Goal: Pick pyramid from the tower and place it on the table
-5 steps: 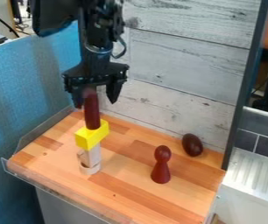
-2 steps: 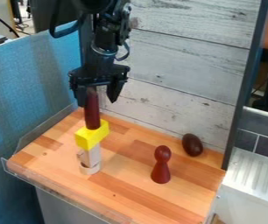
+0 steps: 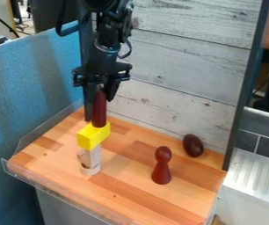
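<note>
- The gripper (image 3: 99,106) has been narrowed, and the pyramid (image 3: 99,116) has been nudged sideways above the yellow block (image 3: 94,136).
- The pyramid, upright on the yellow block, appears grasped.
- Picking seems in hand; a straight lift off the yellow block is called for next.

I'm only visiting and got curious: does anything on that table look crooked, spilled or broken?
The tower looks askew: the dark red piece stands off-centre, toward the picture's right side of the yellow block, which juts out past the narrower pale pieces under it. I see no spill or damage.
</note>
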Motion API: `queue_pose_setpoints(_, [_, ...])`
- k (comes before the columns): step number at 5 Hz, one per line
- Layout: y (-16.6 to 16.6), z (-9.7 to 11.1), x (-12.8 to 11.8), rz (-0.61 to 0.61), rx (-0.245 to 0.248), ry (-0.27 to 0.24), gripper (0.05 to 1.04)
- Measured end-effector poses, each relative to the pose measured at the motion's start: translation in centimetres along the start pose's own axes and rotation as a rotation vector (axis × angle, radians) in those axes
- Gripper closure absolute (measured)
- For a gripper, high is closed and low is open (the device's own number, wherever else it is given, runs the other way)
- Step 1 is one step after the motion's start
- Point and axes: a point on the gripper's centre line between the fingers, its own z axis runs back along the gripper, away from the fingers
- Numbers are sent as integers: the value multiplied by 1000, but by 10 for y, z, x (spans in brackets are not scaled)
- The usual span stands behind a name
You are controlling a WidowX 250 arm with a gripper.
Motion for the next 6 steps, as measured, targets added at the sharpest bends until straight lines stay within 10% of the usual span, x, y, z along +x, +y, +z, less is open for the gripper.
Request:
queue_pose_setpoints(3, [-21, 42, -1, -55, -123, -7, 576])
queue_pose_setpoints(6, [-70, 0, -8, -442, -175, 55, 576])
